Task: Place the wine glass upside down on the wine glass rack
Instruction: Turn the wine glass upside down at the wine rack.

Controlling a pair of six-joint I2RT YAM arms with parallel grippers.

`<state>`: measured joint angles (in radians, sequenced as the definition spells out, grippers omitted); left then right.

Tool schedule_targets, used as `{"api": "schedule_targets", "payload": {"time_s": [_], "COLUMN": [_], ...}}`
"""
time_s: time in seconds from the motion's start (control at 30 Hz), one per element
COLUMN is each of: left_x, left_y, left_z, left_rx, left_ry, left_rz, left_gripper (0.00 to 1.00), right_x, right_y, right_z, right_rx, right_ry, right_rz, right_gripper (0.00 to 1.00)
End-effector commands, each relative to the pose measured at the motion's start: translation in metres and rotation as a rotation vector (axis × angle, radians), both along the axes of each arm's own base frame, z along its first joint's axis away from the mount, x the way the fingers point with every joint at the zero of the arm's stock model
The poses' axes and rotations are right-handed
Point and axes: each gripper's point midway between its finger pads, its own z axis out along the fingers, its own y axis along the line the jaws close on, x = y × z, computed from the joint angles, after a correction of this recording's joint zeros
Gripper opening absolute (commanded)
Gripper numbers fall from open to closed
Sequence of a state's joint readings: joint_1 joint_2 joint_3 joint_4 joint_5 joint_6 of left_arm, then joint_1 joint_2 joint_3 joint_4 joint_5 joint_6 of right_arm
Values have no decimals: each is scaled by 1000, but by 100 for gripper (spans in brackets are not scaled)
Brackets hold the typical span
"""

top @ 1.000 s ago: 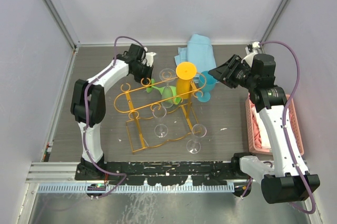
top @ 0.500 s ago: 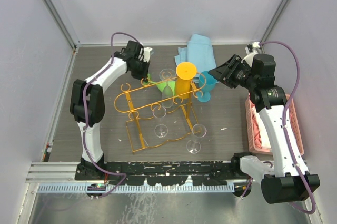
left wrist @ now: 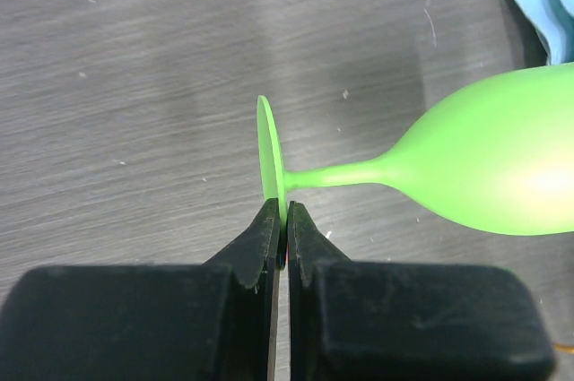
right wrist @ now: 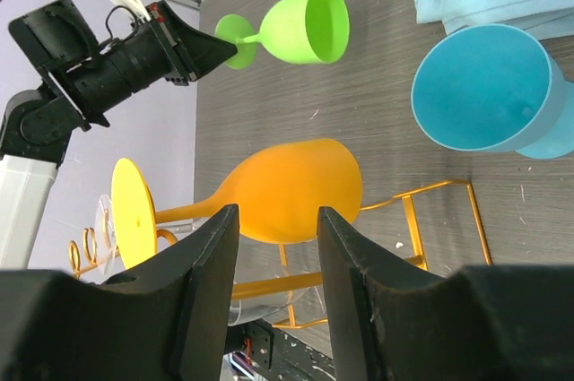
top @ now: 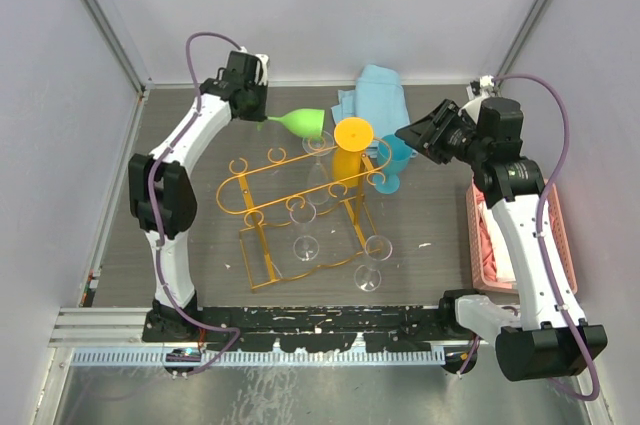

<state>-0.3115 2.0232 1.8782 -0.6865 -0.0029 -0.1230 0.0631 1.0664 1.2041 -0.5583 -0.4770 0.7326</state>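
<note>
One green wine glass (top: 303, 123) has risen off the table (top: 440, 215) since a second ago. It lies sideways just beyond the left gripper (top: 264, 117), behind the rack (top: 240, 167) (ready for flipping, I judge). Left wrist: jaws pinch its foot. Right wrist: right gripper (right wrist: 273, 238) gapes, empty.

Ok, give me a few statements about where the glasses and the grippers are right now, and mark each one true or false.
1. The left gripper pinches the green wine glass by its foot. True.
2. The green wine glass hangs on the wine glass rack. False: it is held in the air, lying on its side.
3. The right gripper holds the blue glass. False: it is open and empty; the blue glass stands free on the table.
4. The orange glass hangs upside down on the rack. True.
</note>
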Motion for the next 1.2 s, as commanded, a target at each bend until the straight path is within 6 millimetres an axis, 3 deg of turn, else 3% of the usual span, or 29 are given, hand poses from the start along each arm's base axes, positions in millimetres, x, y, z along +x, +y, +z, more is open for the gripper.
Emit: {"api": "schedule_targets", "payload": {"time_s": [0.0,0.27,0.5,0.67,0.93,1.17], "left_x": [23,41,40,34,9,-27], "left_y": [23,40,42,37,33,10], "left_z": [52,118,165,210,265,310], "left_rx": [27,-39,-98,-159,-245,-445], "left_ry": [-146,-305,-432,-515,-619,-724], "left_rz": [143,229,251,223,181,65], "left_gripper": [3,3,4,4,4,2], "right_x": [5,12,19,25,31,37], "right_y": [-3,-1,0,0,-2,-3], "right_z": [29,23,17,14,12,17], "right_rx": [4,14,18,17,2,-3], "right_ry": [-79,-49,-37,-32,-31,-49], "right_rz": [-13,-9,-8,-11,-22,-28], "right_gripper": [46,46,46,46,46,46]}}
